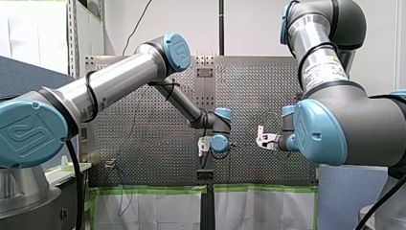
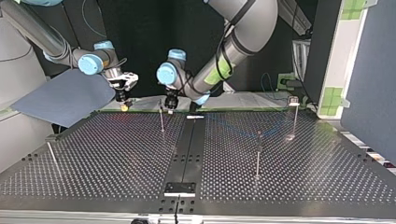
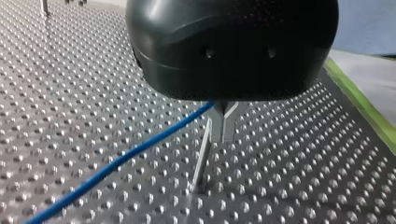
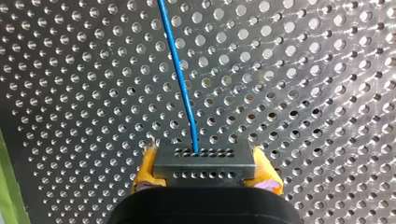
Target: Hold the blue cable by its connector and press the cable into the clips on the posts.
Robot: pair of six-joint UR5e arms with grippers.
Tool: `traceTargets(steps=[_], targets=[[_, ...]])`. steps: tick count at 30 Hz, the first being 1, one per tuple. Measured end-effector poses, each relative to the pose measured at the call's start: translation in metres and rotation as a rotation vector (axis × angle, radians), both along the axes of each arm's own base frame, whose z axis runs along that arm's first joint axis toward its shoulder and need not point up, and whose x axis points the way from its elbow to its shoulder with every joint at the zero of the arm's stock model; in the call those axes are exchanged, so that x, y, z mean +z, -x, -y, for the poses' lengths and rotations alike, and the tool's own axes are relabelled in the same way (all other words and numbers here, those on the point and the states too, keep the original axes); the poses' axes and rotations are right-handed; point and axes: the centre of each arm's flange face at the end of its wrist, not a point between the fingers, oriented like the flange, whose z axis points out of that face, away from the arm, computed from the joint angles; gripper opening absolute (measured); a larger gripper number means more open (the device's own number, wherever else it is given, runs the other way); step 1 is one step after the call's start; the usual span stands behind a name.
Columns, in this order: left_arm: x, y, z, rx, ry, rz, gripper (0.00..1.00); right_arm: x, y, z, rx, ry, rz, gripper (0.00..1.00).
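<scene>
Blue cable (image 4: 180,70) leaves the connector (image 4: 204,161), clamped between yellow pads (image 4: 145,170) of the right tool (image 4: 205,171), reaching one post's clip (image 3: 224,119); seating unclear, further posts (image 2: 258,156) likely remain.

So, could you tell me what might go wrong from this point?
The blue cable reaches the clip at a slant, so it may slip off the fork rather than seat. The post is thin and could bend under pressing. My right gripper holds the connector only by its ends between yellow pads; cable tension might twist it.
</scene>
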Motion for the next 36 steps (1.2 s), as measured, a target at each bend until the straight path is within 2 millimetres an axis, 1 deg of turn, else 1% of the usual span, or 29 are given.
traceTargets(steps=[4,10,12,17,20,27,36], targets=[[0.0,-0.005,-0.004,0.007,-0.01,0.002,0.0,0.001,-0.001,0.001,0.002,0.002,0.0,0.0],[0.001,-0.006,-0.002,0.001,-0.002,0.013,0.0,0.002,-0.001,0.002,0.002,0.007,0.002,0.0],[-0.003,-0.004,-0.001,-0.01,-0.007,0.009,0.0,0.002,-0.001,0.003,0.001,0.009,0.002,0.0],[-0.02,-0.002,-0.002,-0.036,-0.029,-0.018,0.0,0.002,-0.001,0.003,0.0,0.009,0.004,0.0],[-0.025,-0.001,-0.004,-0.039,-0.037,-0.03,0.0,0.001,-0.002,0.003,0.002,0.007,0.004,0.0],[-0.026,-0.007,-0.009,-0.037,-0.031,-0.032,0.0,-0.013,-0.001,0.004,0.0,-0.014,-0.001,0.0],[-0.025,-0.014,-0.01,-0.049,-0.012,-0.017,0.0,-0.009,0.0,0.013,-0.005,-0.01,-0.003,0.0]])
